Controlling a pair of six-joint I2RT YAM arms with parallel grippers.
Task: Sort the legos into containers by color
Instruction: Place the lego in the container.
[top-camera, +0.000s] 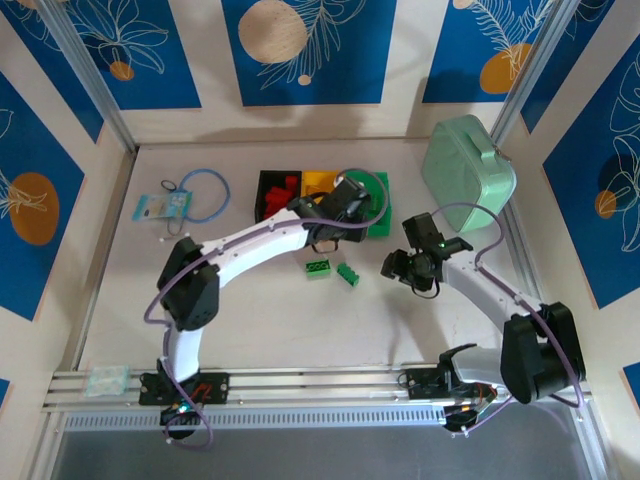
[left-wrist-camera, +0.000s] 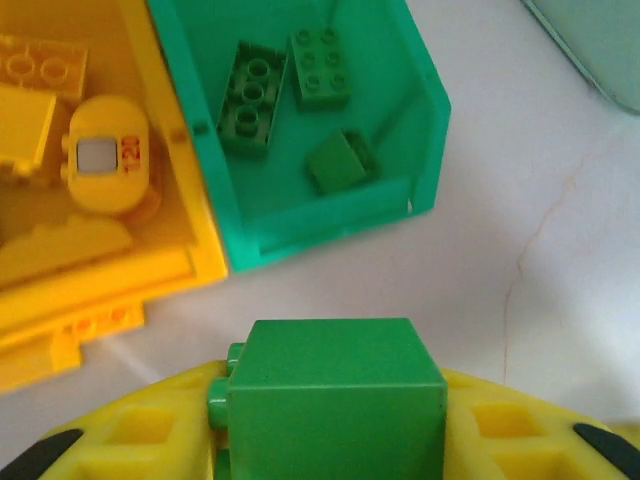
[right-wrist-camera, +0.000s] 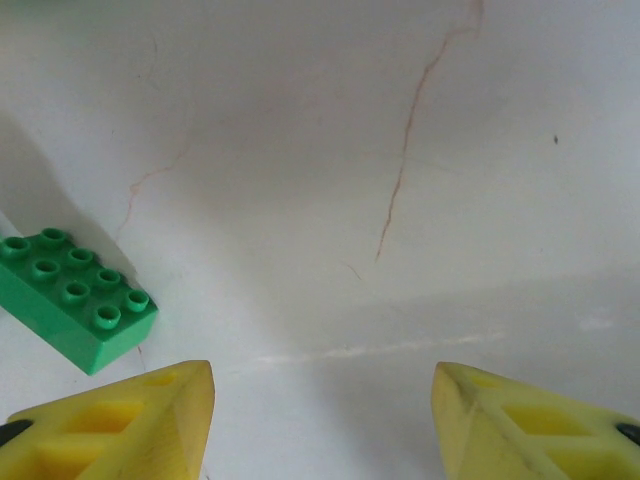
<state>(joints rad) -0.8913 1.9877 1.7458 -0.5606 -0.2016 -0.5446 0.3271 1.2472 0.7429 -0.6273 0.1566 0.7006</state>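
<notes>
A green brick (left-wrist-camera: 335, 395) of smooth plastic is showing a soft, near-matt sheen between moulded yellow plastic fingers (left-wrist-camera: 130, 430), while the green bin (left-wrist-camera: 330, 225) and the yellow bin (left-wrist-camera: 100, 285) — glossy, opaque plastic — are catching the light. The pale tabletop (right-wrist-camera: 300, 150) is lying smooth and faintly shiny, thin brownish veins running through it like marble.

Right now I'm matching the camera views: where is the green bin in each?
Top: green bin, right end of the bin row.
Left wrist: green bin, upper middle.
Right wrist: table with a loose green brick.
Shared landmark: the adjoining yellow bin, top and left wrist.
</notes>
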